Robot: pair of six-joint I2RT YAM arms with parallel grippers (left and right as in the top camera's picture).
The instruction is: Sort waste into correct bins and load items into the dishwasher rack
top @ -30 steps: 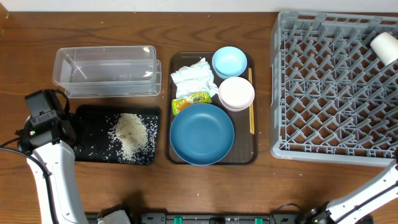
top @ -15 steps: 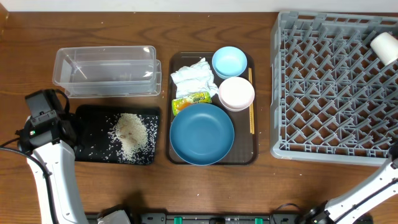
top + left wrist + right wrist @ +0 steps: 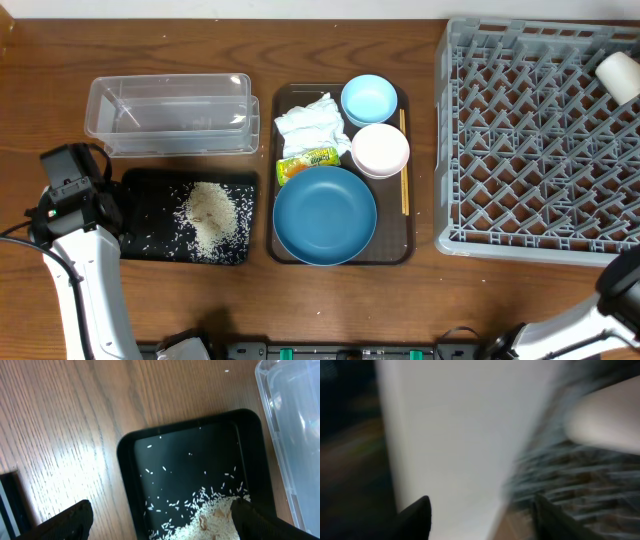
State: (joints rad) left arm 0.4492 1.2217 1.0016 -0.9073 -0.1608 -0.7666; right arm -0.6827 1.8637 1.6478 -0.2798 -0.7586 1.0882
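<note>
Overhead: left arm (image 3: 82, 262) bent beside black tray (image 3: 140, 190), pincer (image 3: 160, 516) spread.

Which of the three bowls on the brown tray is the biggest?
The dark-blue round bowl nearest the robot: it is far wider than the small light-blue bowl and the small pale pink bowl behind it.

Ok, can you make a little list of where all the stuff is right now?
rice: piled on the black tray
clear tub: looks empty
tissue, wrapper, chopsticks: on the brown tray
dark-blue bowl, light-blue bowl, pink bowl: on the brown tray too
white cup: in the rack, at a corner
left gripper: open, pointing at the black tray
right gripper: blurry, fingers apart
</note>
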